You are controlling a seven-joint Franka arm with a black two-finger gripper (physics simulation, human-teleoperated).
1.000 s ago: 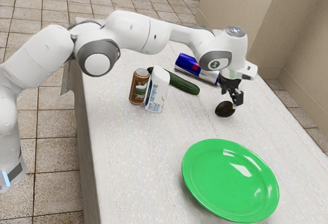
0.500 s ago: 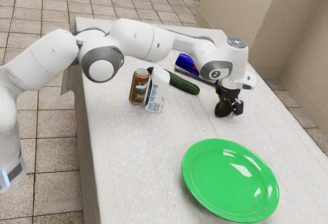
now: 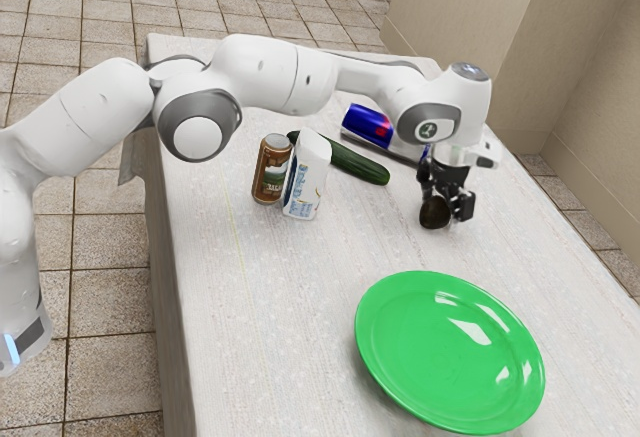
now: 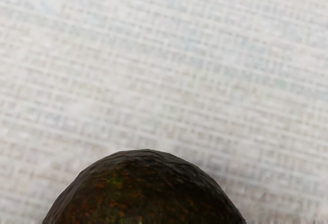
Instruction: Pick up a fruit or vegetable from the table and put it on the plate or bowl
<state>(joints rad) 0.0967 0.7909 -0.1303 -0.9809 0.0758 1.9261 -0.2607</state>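
A dark brown-green avocado (image 3: 435, 218) lies on the table near its far right side, in the exterior view. My black gripper (image 3: 445, 207) is lowered over it, a finger on each side, shut on the avocado, which still rests on the tabletop. In the wrist view the avocado (image 4: 143, 190) bulges just under my hand against the pale table surface. A green plate (image 3: 450, 349) sits nearer the front, apart from the avocado. A long green cucumber (image 3: 352, 161) lies behind, to the exterior view's left of my gripper.
A blue and red can (image 3: 372, 127) lies on its side behind the cucumber, close to my wrist. A brown tin (image 3: 271, 168) and a white carton (image 3: 306, 175) stand together mid-table. Walls rise at the exterior view's right.
My hand came down from above the avocado until the fingers straddled it, then turned slightly and closed on it. The avocado has not moved from its spot.
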